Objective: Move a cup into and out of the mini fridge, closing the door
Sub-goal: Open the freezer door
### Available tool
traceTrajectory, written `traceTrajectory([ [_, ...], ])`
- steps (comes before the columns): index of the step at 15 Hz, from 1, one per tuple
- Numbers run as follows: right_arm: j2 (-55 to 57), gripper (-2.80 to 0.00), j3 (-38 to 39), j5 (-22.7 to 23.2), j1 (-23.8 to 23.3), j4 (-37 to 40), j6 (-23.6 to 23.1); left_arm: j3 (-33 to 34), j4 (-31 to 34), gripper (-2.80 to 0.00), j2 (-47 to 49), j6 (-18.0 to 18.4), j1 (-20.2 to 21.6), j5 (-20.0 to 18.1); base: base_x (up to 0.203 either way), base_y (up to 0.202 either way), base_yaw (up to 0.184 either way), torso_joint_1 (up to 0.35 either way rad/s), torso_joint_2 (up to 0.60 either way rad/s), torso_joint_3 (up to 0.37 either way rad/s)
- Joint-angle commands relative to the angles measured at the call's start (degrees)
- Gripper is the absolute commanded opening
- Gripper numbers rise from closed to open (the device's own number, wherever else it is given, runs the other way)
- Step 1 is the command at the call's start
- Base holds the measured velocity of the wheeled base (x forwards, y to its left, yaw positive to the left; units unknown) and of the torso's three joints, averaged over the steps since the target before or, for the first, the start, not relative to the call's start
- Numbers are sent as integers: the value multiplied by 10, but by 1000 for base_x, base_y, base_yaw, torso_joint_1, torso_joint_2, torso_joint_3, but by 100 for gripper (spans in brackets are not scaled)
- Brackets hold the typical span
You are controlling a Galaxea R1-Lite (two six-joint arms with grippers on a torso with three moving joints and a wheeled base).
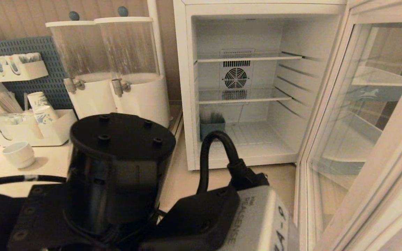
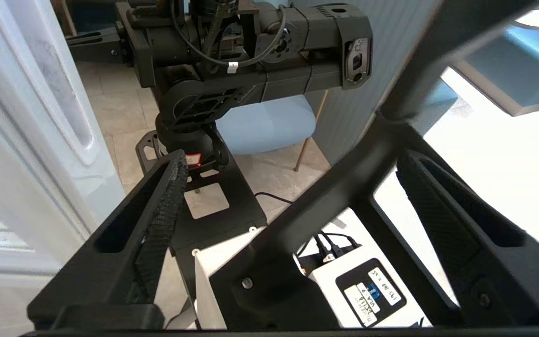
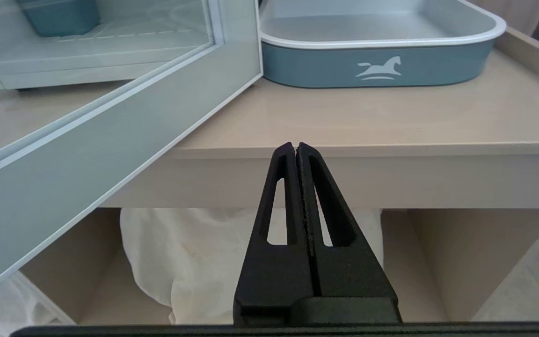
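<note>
While door (image 1: 365, 132) swings wide at three o'clock: mini fridge (image 1: 250, 87) open, left gripper (image 2: 293, 182) spread empty, right gripper (image 3: 296, 149) pinched together.

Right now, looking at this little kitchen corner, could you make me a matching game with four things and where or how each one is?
Things:
1. door
2. right gripper
3. squat white cup
4. blue-grey tray

States or places:
A. shut, below the counter's edge
B. on the counter, left of the dispensers
C. swung wide open
D. on the counter beside the open door, horse logo on its side

Pairs: 1-C, 2-A, 3-B, 4-D
</note>
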Motion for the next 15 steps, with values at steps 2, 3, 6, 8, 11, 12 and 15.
traceTrajectory([
  [2, 0, -280, 0, 0, 0, 1, 0, 17, 4, 0, -40, 1, -12, -19, 0, 0, 0, 0, 0, 0],
  [3, 0, -280, 0, 0, 0, 2, -1, 24, 4, 0, -53, 2, 9, -22, 0, 0, 0, 0, 0, 0],
  [6, 0, -280, -1, 0, 0, 3, -1, 31, -1, 0, -64, 3, 48, -20, 0, 0, 0, 0, 0, 0],
  [8, 0, -280, -1, 0, 0, 3, -1, 16, -20, 0, -21, 2, 73, -18, 0, 0, 0, 0, 0, 0],
  [11, 0, -280, -1, 0, 0, 3, 0, -12, -77, 0, 74, -1, 96, -10, 0, 0, 0, 0, 0, 0],
  [12, 0, -280, -1, 0, 0, 3, 0, -25, -95, 0, 104, -1, 99, 5, 0, 0, 0, 0, 0, 0],
  [15, 0, -280, -1, 0, 0, 3, 0, -85, -114, 0, 156, -5, 102, 30, 0, 0, 0, 0, 0, 0],
])
